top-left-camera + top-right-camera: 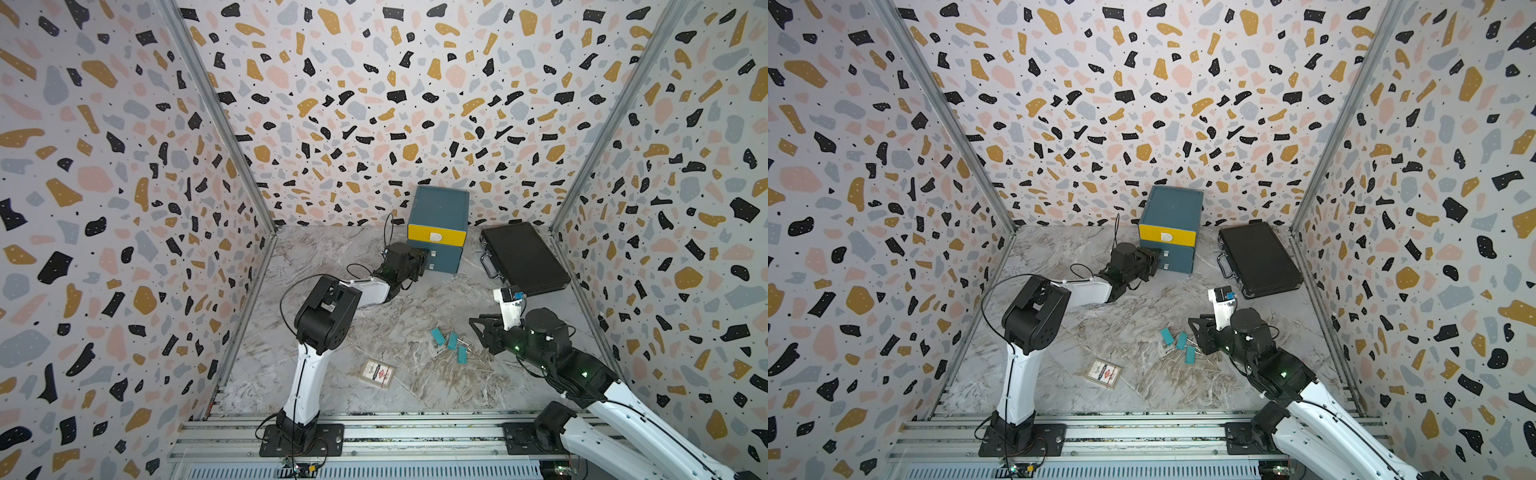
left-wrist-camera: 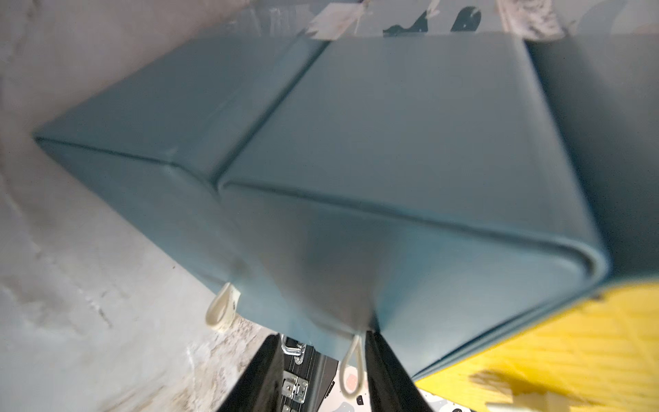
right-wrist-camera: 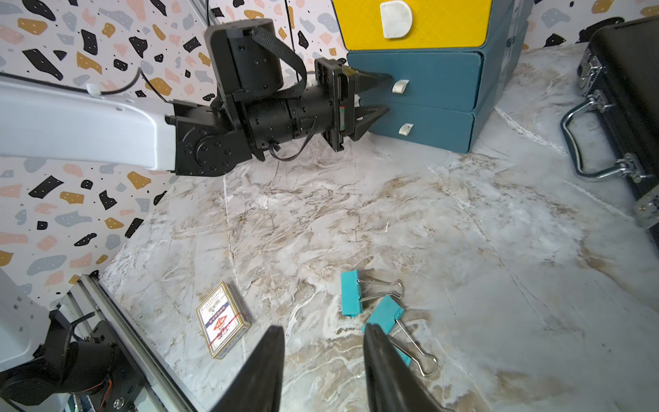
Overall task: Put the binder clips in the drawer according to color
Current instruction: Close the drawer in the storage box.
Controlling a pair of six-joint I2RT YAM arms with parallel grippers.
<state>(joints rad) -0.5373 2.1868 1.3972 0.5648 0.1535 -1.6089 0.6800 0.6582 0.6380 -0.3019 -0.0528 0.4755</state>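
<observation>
Right wrist view: left gripper [image 3: 383,93] level with the front of the drawer [image 3: 428,76], jaws spread one above the other. Upper tip just beside the white pull [image 3: 400,86] of the middle teal front, lower tip near the seam above the bottom front. Nothing pinched.

Left wrist view, far closer and blurred: that pull as a pale loop between two dark fingers [image 2: 256,378], a wide gap on one side, close to the other finger. Cannot tell whether touching. In both top views, only the gripper's back against the chest, tips too small to read.

Right gripper [image 1: 482,332] well up over the marble table [image 1: 395,299], jaws apart and empty, just beside three teal binder clips [image 1: 452,340]. Clips lying close together on the tabletop, well apart from the drawer at the rear wall, silver handles toward that gripper. All three countable in both top views. From the right wrist, only two plain, one partly behind a finger, with a teal sliver past it.

Card pack [image 1: 377,373] flat on the table, near the clips on the left arm's side. Black briefcase [image 1: 525,257] shut, beside the drawer. Its chrome handle and latches sharp only from the right wrist.
</observation>
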